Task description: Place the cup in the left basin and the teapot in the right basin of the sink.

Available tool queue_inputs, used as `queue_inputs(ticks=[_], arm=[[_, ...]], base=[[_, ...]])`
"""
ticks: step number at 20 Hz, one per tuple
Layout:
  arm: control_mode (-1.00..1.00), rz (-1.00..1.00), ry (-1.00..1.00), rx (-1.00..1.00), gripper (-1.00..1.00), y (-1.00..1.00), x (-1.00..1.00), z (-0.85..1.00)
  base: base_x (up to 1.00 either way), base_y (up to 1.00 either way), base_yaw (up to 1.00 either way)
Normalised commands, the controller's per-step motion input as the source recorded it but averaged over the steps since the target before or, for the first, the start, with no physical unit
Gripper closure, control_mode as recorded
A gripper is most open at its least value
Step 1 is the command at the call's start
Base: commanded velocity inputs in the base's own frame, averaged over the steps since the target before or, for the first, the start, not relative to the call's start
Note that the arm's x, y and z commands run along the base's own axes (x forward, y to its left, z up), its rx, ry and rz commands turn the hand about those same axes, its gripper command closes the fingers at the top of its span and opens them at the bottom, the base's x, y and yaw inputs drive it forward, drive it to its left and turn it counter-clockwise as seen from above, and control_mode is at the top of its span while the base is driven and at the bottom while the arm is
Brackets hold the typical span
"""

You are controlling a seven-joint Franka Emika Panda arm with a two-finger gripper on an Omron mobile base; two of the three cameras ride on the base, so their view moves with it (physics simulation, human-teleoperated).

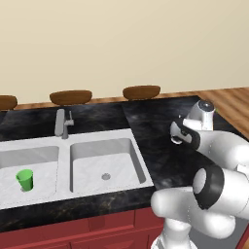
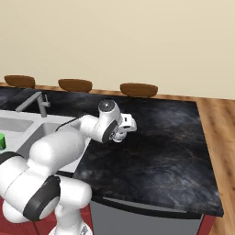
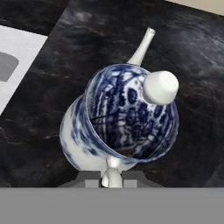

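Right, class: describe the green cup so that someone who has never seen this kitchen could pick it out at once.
Find the white double sink set in the black counter, with a grey faucet at the back. Look in the left basin: the cup stands upright there. It is the one bright green thing, plain, without a handle.

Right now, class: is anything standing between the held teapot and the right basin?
Nothing visible does. The gripper holds the teapot over the counter to the right of the sink; bare counter lies between it and the right basin.
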Motion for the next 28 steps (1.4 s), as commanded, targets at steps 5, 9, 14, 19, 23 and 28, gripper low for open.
queue_inputs(ticks=[5, 9, 14, 19, 23, 28], arm=[[-1.0, 0.08, 0.0, -0.03, 1.0, 0.71, 0.0, 0.13], [-1.0, 0.08, 0.0, -0.03, 1.0, 0.7, 0.0, 0.12], [-1.0, 0.09, 0.04, -0.02, 1.0, 0.76, 0.0, 0.07], [-1.0, 0.11, 0.12, -0.01, 1.0, 0.8, 0.01, 0.0], [-1.0, 0.11, 0.12, 0.0, 1.0, 0.78, 0.06, 0.0], [-1.0, 0.11, 0.11, 0.0, 1.0, 0.7, 0.15, 0.0]], base=[[0.0, 0.0, 0.0], [0.0, 0.0, 0.0], [0.0, 0.0, 0.0], [0.0, 0.0, 0.0], [0.0, 0.0, 0.0], [0.0, 0.0, 0.0]])
